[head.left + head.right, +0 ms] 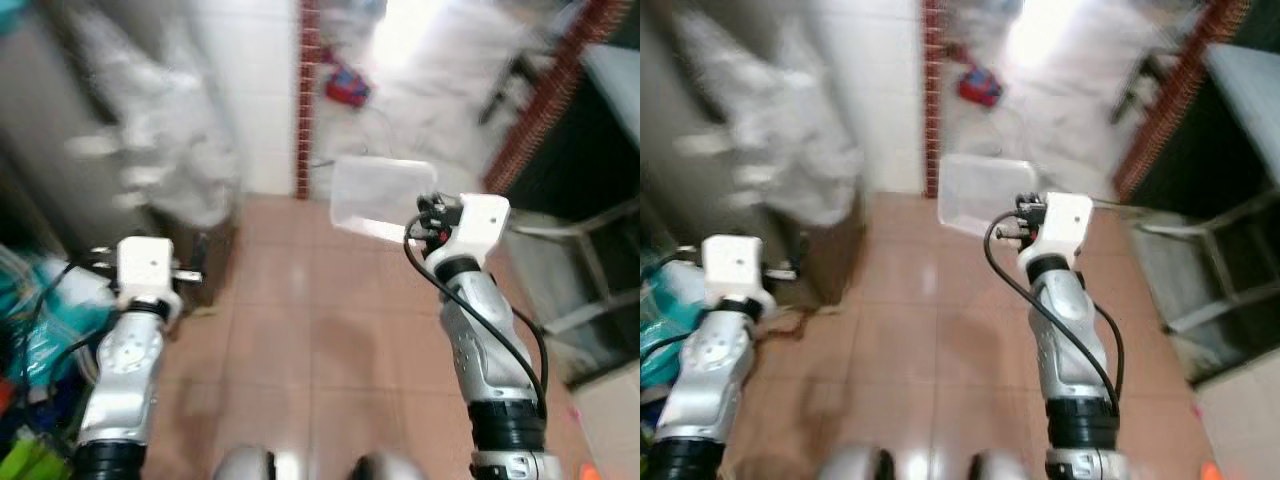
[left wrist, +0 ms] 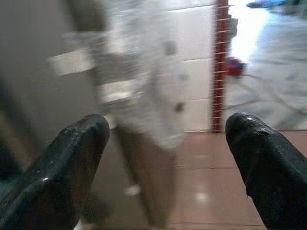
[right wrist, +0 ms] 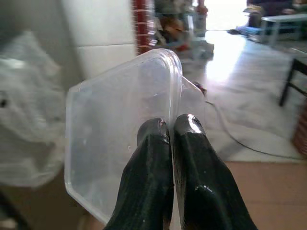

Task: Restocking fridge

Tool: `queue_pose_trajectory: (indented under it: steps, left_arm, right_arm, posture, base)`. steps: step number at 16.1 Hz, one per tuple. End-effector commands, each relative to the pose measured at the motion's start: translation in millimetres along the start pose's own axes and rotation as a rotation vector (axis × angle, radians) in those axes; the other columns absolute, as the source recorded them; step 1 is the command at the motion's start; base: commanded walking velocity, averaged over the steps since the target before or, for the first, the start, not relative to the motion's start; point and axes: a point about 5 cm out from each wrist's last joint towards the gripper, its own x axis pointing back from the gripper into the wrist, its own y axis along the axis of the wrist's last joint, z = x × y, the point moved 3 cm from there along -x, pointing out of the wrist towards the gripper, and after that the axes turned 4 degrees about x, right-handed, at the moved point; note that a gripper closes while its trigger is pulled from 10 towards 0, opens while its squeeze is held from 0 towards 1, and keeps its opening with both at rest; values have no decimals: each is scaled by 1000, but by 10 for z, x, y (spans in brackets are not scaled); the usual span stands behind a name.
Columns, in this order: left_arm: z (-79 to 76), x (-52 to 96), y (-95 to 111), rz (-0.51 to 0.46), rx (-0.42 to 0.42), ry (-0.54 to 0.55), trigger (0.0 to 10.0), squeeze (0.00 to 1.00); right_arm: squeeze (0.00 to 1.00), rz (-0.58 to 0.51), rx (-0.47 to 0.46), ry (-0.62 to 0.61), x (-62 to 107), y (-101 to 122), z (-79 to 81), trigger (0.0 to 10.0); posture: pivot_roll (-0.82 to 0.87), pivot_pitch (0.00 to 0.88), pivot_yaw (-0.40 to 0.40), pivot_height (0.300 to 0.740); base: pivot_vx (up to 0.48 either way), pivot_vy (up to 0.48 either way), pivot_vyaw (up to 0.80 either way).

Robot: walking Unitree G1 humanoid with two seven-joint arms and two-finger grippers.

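Clutter in teal and green (image 1: 30,340) crowds the far left edge, beside the left arm. Just ahead of that arm hangs a blurred white plastic bag (image 1: 170,150) against a grey surface. The left gripper (image 2: 168,158) has its two black fingers spread wide with nothing between them — tiled floor (image 1: 310,340) shows through the gap. Further right, a red-brick pillar edge (image 1: 305,100) rises from the floor. The right gripper (image 3: 171,132) is clenched on the rim of a clear plastic container (image 3: 120,139), held up in the air ahead of the right arm — tilted, above the floor.
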Motion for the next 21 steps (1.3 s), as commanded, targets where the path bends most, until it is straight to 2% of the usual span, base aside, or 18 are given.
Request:
queue_pose_trajectory:
  steps: [1,13,15,18,21]
  left_arm:
    - [-37,15,-26,1,9,-5,10000,0]
    - [-7,-6,-26,-10,-3,8,10000,0]
    - [-3,-8,-59,13,26,33,10000,0]
    - [3,-15,-52,8,36,43,10000,0]
    - [25,-14,-44,6,17,76,10000,0]
  right_arm:
    - [0,2,4,-24,28,-9,-88,10000]
    - [0,-7,14,-21,31,-9,-88,10000]
    - [0,-6,25,-13,33,-16,-93,10000]
    - [0,-9,52,-6,30,-11,-94,10000]
    - [0,-9,42,-5,18,-16,-88,10000]
  posture:
    - [52,73,-6,740]
    - [53,71,-3,740]
    - [54,71,-5,740]
    - [55,71,-7,740]
    - [58,70,-8,740]
  base:
    - [274,0,0]
    - [374,0,0]
    - [397,161,0]
    - [177,366,794]
    - [0,0,792]
